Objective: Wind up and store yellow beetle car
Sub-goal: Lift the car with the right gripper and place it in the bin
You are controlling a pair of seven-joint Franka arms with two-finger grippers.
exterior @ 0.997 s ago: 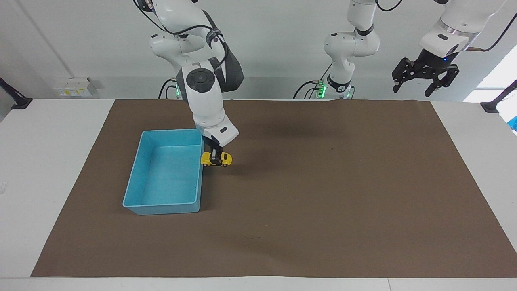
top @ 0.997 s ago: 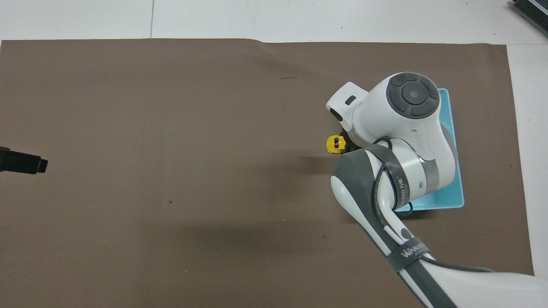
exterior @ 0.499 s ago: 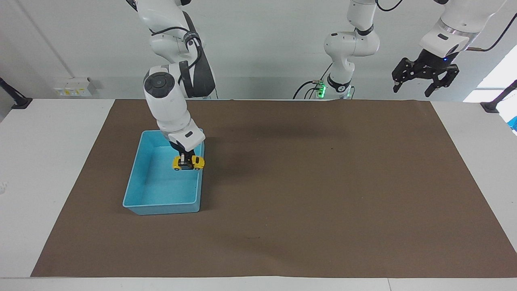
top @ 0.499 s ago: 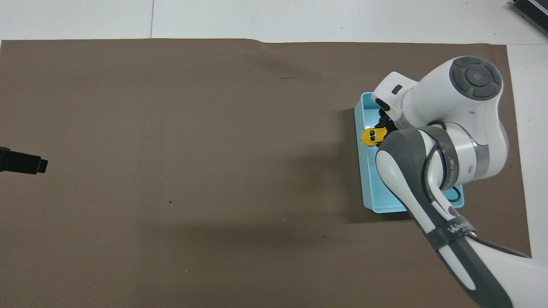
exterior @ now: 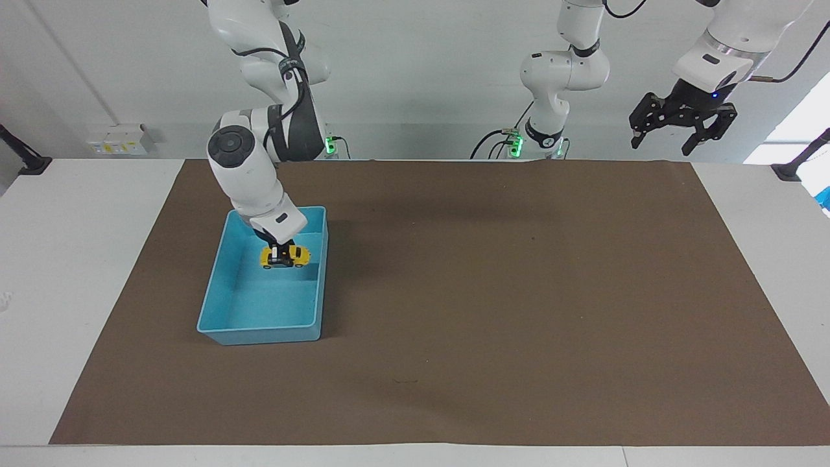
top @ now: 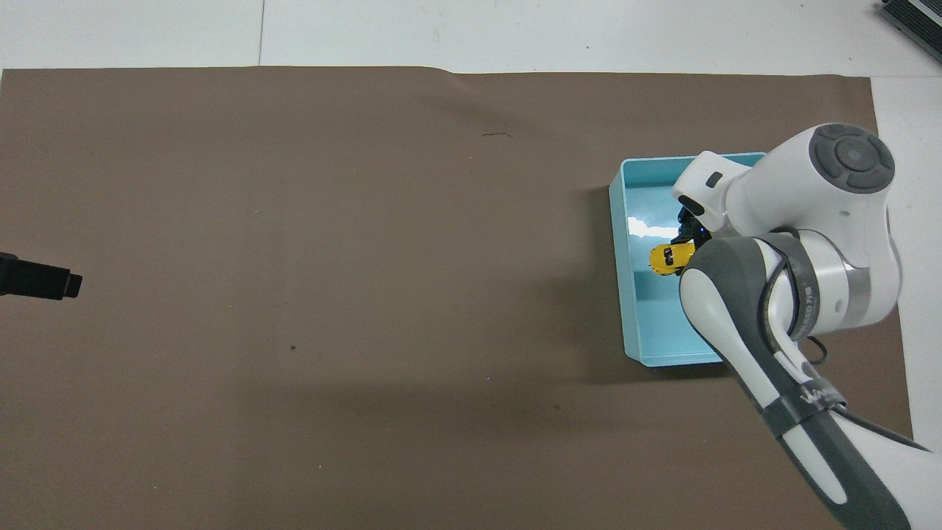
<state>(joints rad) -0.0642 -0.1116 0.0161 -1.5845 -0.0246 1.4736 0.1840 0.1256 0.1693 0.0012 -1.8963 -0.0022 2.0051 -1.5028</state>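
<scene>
Nearly stored: right gripper (exterior: 280, 251) pinching the yellow beetle car (exterior: 285, 256) over the light-blue tray (exterior: 214, 305), its height above the floor unclear, toward the tray's twelve-o'clock end. Left: lowering, release. Left gripper (exterior: 682, 123) spread, waiting above the tabletop (exterior: 519, 311).

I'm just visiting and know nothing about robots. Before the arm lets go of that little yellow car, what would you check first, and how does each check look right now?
1. Right claw shut on the yellow beetle car: ok.
2. Car over the inside of the light-blue tray, not over its rim: ok in both views.
3. Car low enough to release gently: cannot tell; neither view shows how big the gap to the tray floor is.
4. Car roughly level, wheels down: ok.
5. Tray floor under the car bare: ok.
6. Left claw out of the way, raised at the left arm's end of the table, open, waiting: ok.
</scene>
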